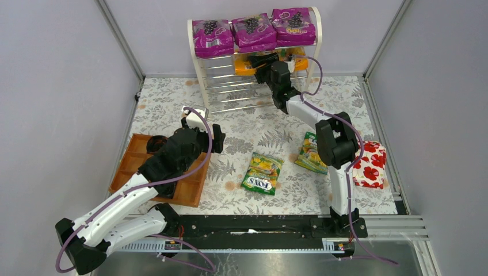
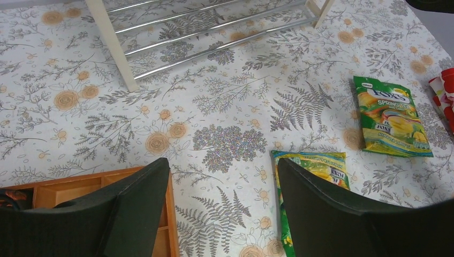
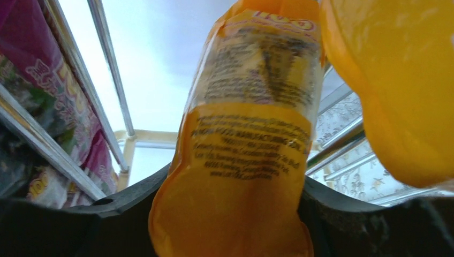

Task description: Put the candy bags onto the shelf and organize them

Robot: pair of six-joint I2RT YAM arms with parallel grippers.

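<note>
Shelf (image 1: 197,60) top centre, three purple bags (image 1: 253,31) along top tier, right gripper (image 1: 263,60) at second tier, fingers clamped on orange bag (image 3: 251,134), second orange bag (image 3: 385,91) beside, two green bags (image 1: 263,172) mid-frame, left gripper (image 2: 222,167) by tray (image 2: 64,193), fingers wide.

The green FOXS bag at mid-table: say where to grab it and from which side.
From straight above with the left claw, since the bag lies flat on the tablecloth, free on all sides. Probably pinch across its narrower width near the middle, so the open fingers can span it.
</note>
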